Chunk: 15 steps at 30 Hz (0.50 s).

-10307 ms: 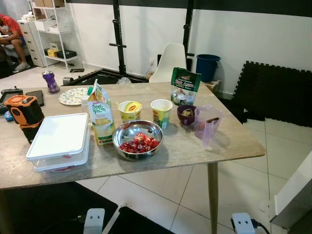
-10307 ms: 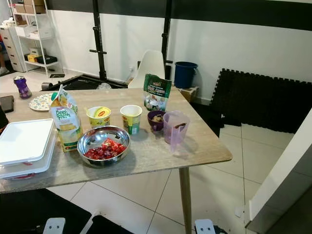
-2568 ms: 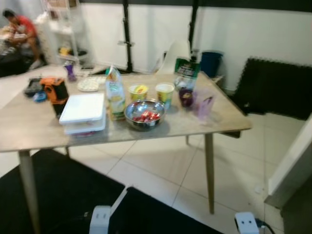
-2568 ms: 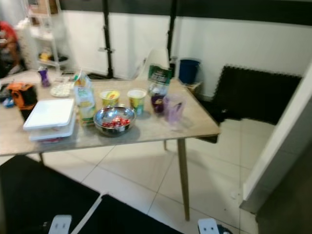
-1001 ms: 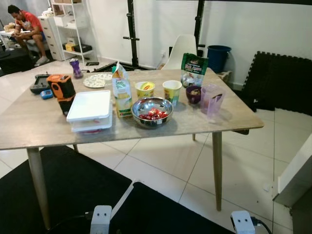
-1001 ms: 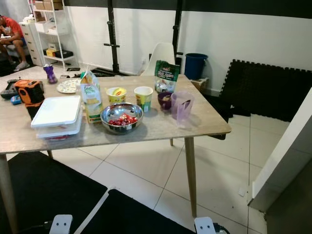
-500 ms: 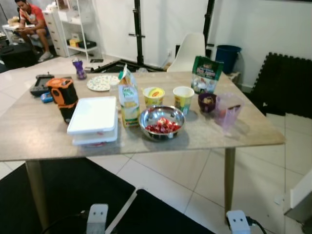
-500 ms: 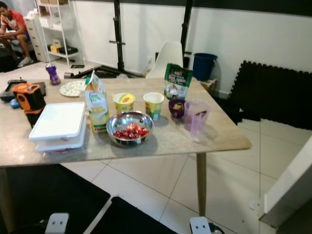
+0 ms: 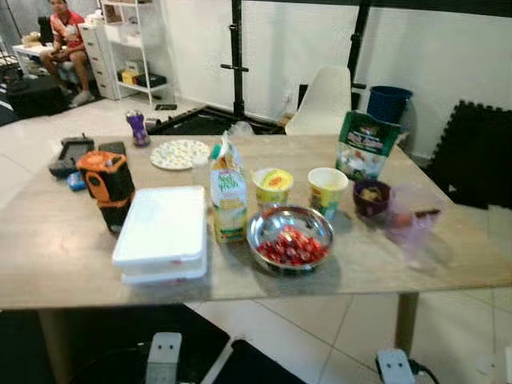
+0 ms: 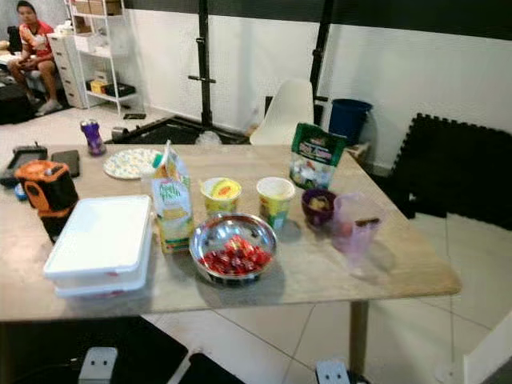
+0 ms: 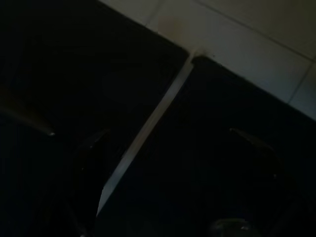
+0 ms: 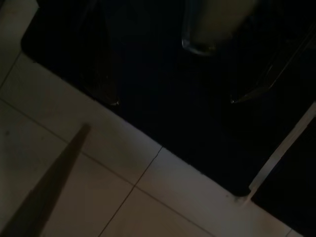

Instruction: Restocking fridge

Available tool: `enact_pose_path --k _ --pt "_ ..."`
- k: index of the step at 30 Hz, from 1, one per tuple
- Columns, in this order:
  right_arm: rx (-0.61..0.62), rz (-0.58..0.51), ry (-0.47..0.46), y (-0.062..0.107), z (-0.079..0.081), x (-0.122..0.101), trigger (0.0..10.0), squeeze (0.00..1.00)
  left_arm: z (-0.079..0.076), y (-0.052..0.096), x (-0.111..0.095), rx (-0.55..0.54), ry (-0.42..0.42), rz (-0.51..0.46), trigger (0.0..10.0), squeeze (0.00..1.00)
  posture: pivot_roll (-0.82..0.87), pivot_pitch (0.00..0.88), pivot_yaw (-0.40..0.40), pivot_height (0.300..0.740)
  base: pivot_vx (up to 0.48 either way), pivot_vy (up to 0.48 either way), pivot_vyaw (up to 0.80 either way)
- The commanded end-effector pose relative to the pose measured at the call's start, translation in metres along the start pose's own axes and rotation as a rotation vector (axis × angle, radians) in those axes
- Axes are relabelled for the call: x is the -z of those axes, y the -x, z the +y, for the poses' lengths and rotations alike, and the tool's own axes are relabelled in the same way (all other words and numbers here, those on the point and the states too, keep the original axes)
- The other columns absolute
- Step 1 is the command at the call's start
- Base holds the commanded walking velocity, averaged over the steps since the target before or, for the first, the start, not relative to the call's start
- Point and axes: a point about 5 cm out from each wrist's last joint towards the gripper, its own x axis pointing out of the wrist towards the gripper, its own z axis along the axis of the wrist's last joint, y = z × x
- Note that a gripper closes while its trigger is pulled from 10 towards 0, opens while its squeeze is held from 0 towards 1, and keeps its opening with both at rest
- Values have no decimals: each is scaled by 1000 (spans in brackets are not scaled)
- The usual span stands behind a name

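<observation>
Partly cropped wooden table [image 9: 48,240], blurred purple pitcher [image 9: 412,220], dim wrist views

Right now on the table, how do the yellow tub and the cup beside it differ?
The yellow tub is about the same size and shape as the cup. The tub is yellow all over with a red and yellow mark on its top; the cup has a cream rim and a green and yellow side. The tub sits nearer the juice carton, the cup nearer the purple bowl. Both stand upright behind the steel bowl.
</observation>
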Motion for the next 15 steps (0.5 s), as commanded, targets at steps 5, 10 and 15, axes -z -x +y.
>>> enact_pose_path --k 5,10,15 --pt "23 34 -12 3 -6 9 10000 0 0 1 7 8 -25 29 10000 27 4 98 17 740 341 0 -465" --pt "17 30 -2 3 -5 8 10000 0 -2 2 11 12 -47 40 10000 0 5 101 13 740 61 0 0" --pt "16 32 0 3 -5 8 10000 0 -2 3 13 7 -51 47 10000 0 6 103 12 740 0 0 0"
